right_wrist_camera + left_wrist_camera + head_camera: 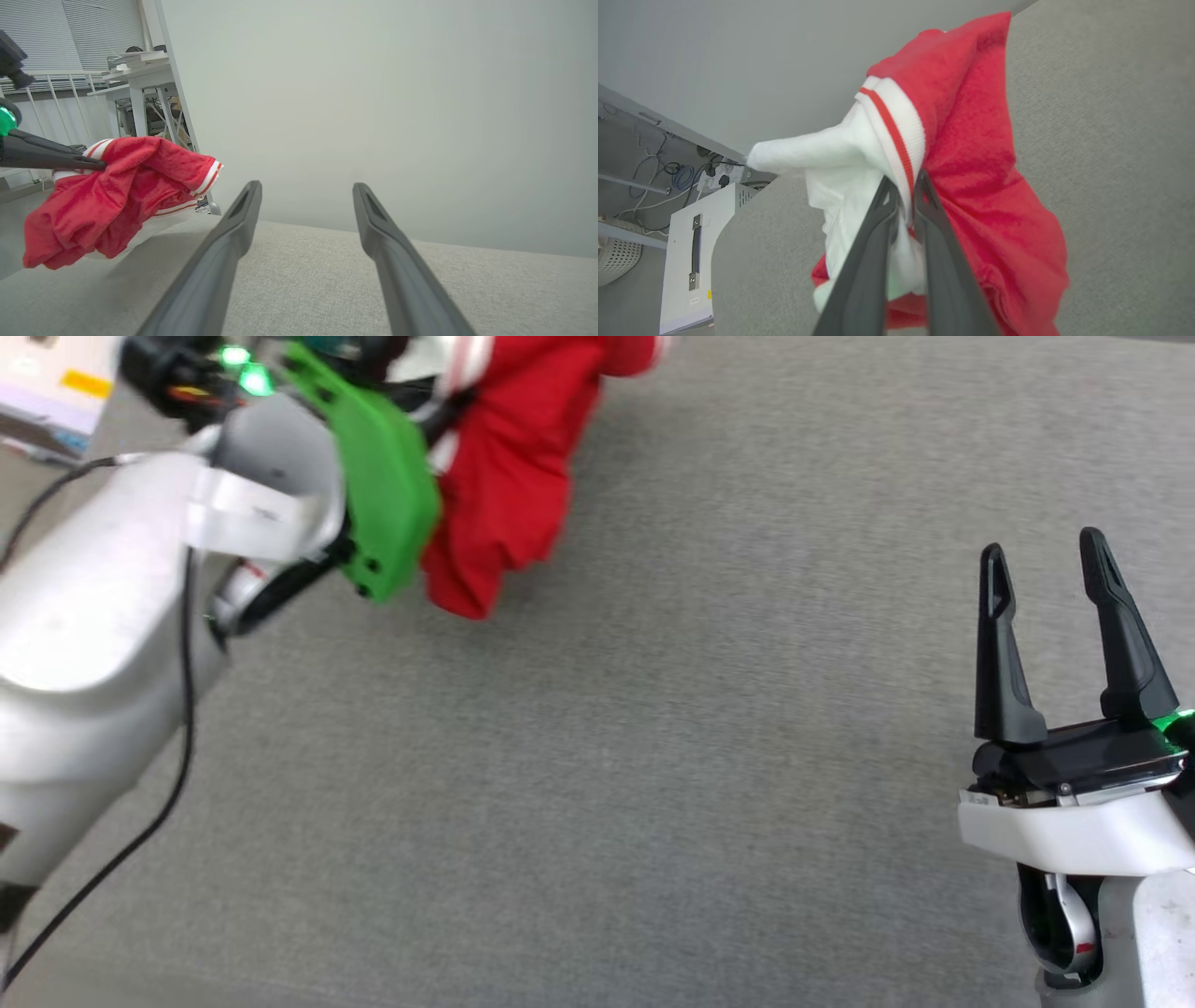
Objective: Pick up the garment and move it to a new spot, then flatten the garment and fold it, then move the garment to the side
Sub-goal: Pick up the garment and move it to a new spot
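Fingers of the left gripper (903, 179) are clamped on the garment (980, 163), pinched shut over the red-and-white striped trim where a white sleeve meets the red body. In the head view this grip is seen at the upper left, past a green plate on the wrist. The garment is held bunched and raised, its red folds hanging low over the grey fabric surface (653, 756); whether they touch it cannot be told. Well apart, at the lower right, the right gripper (1041, 546) is released, its fingers spread wide and pointed up the view.
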`<state>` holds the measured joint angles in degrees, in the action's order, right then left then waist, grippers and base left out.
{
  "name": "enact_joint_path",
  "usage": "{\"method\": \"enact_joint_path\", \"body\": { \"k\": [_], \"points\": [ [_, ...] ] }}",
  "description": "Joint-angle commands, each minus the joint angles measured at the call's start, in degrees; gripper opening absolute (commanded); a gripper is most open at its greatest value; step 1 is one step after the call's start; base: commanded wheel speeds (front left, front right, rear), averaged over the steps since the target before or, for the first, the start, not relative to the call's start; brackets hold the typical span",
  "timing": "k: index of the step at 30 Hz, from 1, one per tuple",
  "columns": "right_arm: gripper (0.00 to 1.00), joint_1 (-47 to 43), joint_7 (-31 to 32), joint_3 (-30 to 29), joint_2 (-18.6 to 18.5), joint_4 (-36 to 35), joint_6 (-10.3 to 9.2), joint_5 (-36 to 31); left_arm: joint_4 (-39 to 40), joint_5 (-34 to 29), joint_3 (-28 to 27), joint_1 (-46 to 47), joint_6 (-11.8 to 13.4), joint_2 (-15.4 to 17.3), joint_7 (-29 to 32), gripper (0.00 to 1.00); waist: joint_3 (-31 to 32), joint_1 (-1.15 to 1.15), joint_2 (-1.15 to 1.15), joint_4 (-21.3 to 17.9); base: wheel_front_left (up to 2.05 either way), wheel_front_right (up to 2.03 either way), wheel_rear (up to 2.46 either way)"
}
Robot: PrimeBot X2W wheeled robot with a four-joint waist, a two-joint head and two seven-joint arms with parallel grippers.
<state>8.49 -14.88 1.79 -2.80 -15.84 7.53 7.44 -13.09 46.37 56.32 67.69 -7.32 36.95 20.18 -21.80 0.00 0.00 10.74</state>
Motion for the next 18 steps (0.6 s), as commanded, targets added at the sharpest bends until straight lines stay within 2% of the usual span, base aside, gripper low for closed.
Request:
{"method": "enact_joint_path", "body": {
  "k": [1, 5, 10, 13, 18],
  "points": [
    [1.0, 0.0, -0.1, -0.2, -0.1, 0.0, -0.04, 0.8, 0.9, 0.2, 0.9, 1.5, -0.2, -1.1, -0.3, 0.0, 0.4, 0.0, 0.0, -5.3, 0.0, 0.0, 0.0],
    [1.0, 0.1, -0.1, -1.2, -0.1, -0.1, -0.04, 2.6, 2.8, -0.2, 5.8, 3.0, -0.2, -4.9, -1.1, 0.0, -0.5, 0.0, 0.0, -10.2, 0.0, 0.0, 0.0],
    [1.0, 0.3, -0.1, -2.3, -0.1, -0.3, -0.04, 4.7, -0.3, 0.8, 13.1, 4.8, -0.2, -12.0, -3.3, 0.0, -2.3, 0.0, 0.0, -15.6, 0.0, 0.0, 0.0],
    [1.0, 0.7, -0.1, -2.8, -0.1, -0.4, -0.04, 5.5, -3.6, 2.0, 15.4, 4.5, -0.2, -16.6, -4.9, 0.0, -3.4, 0.0, 0.0, -17.9, 0.0, 0.0, 0.0],
    [1.0, 1.3, -0.1, -3.2, -0.1, -0.7, -0.04, 6.4, -8.2, -2.0, 17.0, 0.8, -0.2, -23.6, -3.6, 0.0, -4.9, 0.0, 0.0, -20.8, 0.0, 0.0, 0.0]
  ]
}}
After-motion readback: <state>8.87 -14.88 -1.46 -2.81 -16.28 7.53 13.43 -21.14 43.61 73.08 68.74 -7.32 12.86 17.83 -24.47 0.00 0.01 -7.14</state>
